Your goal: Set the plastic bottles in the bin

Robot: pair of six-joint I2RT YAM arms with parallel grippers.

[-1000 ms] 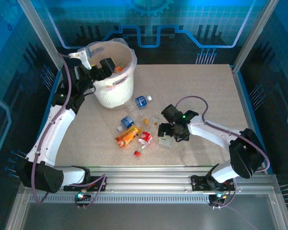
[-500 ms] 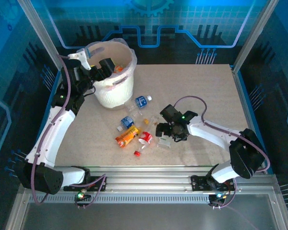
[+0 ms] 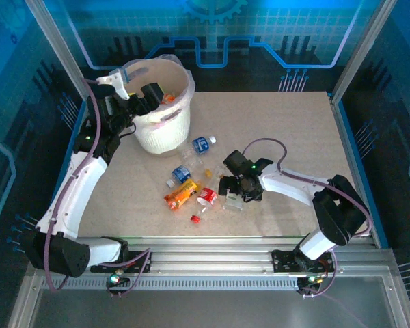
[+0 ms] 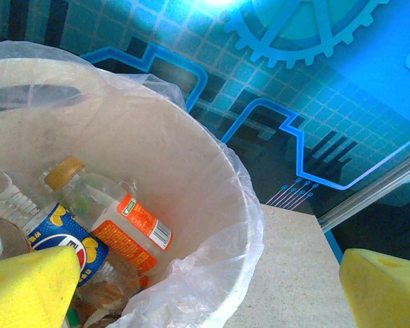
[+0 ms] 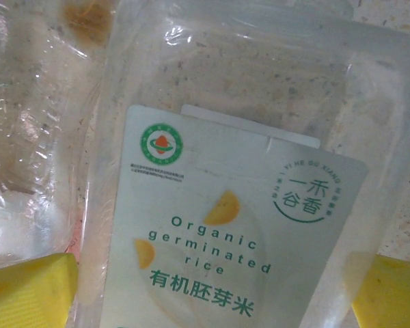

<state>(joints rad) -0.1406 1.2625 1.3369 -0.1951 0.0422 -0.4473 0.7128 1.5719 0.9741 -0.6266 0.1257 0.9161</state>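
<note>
Leftward since a second ago, the right arm (image 3: 294, 186) reaches further. Far-left bin (image 3: 165, 133) holds several bottles (image 4: 116, 225); left gripper (image 3: 147, 94) hangs over it, spread, empty. Right gripper (image 3: 234, 193), spread, straddles a clear plastic package (image 5: 239, 239) on the table: pickup step; closing squarely comes next.

White bin (image 3: 161, 131) — orange-label bottle (image 4: 127, 229), blue-label bottle (image 4: 57, 235); beige speckled tbl (image 3: 287, 130)
</note>
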